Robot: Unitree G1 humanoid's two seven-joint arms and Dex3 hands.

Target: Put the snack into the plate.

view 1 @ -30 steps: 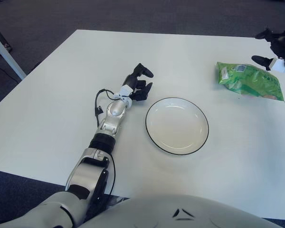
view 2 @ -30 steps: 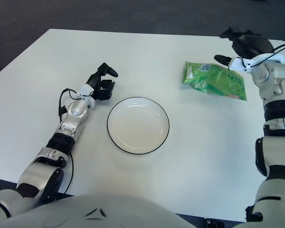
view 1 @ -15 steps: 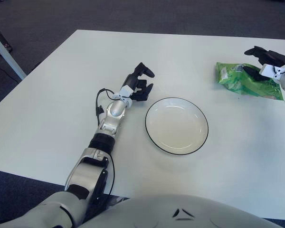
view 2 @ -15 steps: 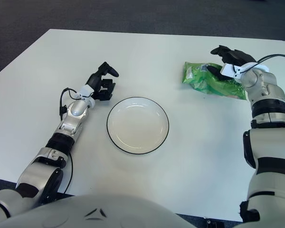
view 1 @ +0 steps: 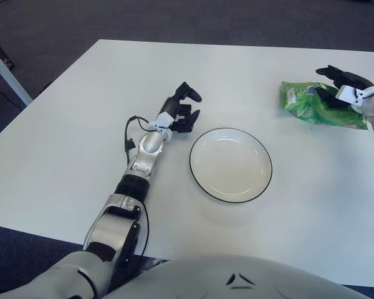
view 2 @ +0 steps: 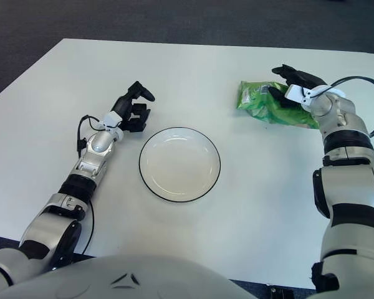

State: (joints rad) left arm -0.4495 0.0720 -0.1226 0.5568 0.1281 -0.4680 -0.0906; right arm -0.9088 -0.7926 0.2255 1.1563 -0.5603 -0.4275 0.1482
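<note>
Dark carpet surrounds a white worktop [view 2: 193,68]. On its far right lies the green snack bag [view 2: 268,104], flat and not yet lifted. The right hand [view 2: 293,87] sits over the bag's right end, fingers [view 2: 279,94] draped on the packet, apparently closing for a grasp; a firm hold cannot be confirmed. Centrally, the black-rimmed plate [view 2: 179,164] holds nothing. The left hand [view 2: 132,109] rests idle just left of the plate, fingers loosely curled on nothing.

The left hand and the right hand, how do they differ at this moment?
The left hand lies on the table beside the plate, touching nothing; the right hand is on the green snack bag. The left hand's fingers curl; the right hand's close over the bag. Both have black fingers.
</note>
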